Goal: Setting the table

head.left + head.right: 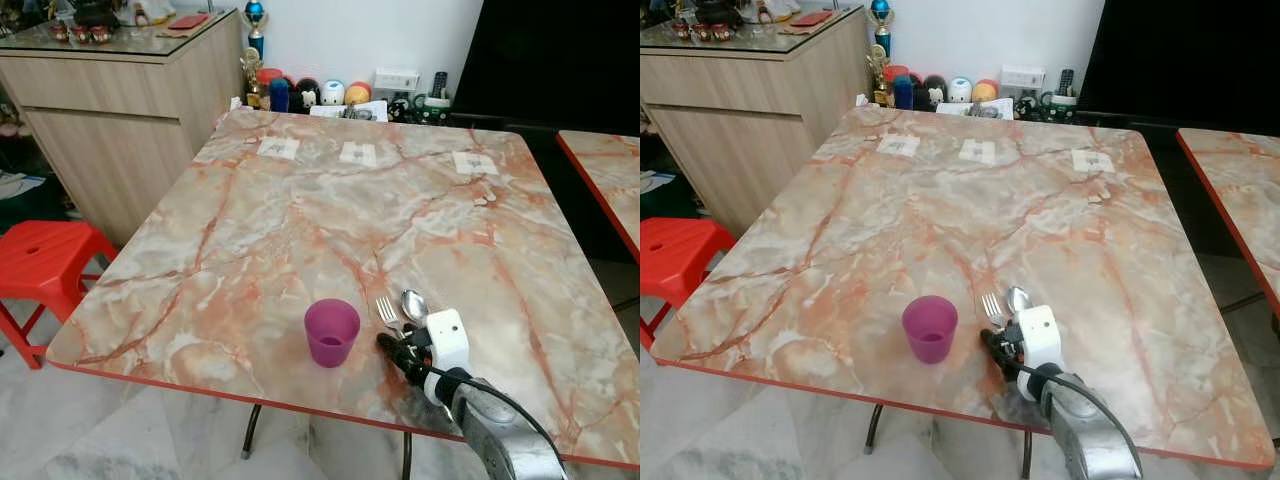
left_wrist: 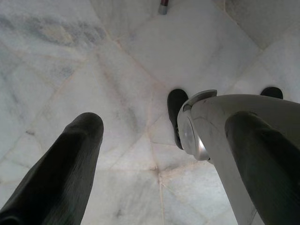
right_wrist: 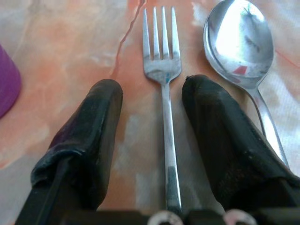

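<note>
On the marble table [image 1: 330, 210] near its front edge stands a purple cup [image 1: 331, 332]. Just right of it lie a silver fork [image 1: 388, 312] and a silver spoon [image 1: 414, 305], side by side, heads pointing away from me. My right gripper [image 1: 398, 350] rests low over their handles. In the right wrist view it is open [image 3: 152, 98], its two black fingers [image 3: 89, 140] straddling the fork [image 3: 164, 93] handle without pinching it; the spoon [image 3: 239, 42] lies just outside one finger. My left gripper [image 2: 164, 140] hangs open over the floor.
A red stool [image 1: 40, 265] stands at the table's left side. A wooden cabinet [image 1: 120, 100] is at the back left. Small toys and mugs [image 1: 330, 95] line the wall behind the table. A second marble table [image 1: 610, 180] stands at the right. My feet [image 2: 177, 112] rest on white tiles.
</note>
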`<state>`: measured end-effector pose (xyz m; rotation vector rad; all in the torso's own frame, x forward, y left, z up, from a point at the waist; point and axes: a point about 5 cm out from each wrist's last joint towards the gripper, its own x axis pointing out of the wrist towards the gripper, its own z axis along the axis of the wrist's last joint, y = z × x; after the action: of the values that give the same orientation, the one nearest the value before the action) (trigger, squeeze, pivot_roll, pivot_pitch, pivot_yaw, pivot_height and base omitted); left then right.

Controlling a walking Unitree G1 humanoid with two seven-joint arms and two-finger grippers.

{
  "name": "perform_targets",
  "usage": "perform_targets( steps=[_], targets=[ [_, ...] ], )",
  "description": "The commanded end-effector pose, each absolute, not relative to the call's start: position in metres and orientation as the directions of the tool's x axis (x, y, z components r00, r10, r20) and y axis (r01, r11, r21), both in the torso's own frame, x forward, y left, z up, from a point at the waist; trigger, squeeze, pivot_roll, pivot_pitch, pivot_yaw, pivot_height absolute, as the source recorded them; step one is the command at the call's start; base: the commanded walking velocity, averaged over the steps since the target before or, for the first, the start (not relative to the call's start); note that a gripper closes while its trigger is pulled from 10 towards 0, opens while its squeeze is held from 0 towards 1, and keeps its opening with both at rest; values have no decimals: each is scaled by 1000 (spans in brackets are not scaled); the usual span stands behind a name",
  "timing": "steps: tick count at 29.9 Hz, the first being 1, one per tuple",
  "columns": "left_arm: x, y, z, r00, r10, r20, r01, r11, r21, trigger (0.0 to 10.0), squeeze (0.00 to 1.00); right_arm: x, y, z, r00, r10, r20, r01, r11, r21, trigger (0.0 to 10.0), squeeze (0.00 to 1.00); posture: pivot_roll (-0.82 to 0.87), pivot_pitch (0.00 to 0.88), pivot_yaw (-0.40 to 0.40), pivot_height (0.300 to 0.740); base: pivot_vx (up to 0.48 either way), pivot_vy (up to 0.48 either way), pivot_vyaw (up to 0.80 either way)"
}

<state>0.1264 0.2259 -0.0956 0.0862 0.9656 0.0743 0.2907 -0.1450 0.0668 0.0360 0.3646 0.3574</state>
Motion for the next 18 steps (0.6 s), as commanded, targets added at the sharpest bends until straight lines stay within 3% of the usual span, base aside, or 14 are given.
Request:
perform_targets(
  steps=[1, 18],
  targets=[
    [114, 222, -101, 527, 91, -845, -18, 995, 97, 10000, 0, 292, -148, 67, 878, 333, -344, -319, 943, 96, 10000, 0, 8, 108, -33, 740, 0, 0, 0],
    [113, 219, -102, 523, 85, -848, -13, 996, 92, 10000, 0, 281, -147, 46, 804, 350, -481, -358, 930, 78, 10000, 0, 12, 97, -36, 740, 0, 0, 0]
  ],
)
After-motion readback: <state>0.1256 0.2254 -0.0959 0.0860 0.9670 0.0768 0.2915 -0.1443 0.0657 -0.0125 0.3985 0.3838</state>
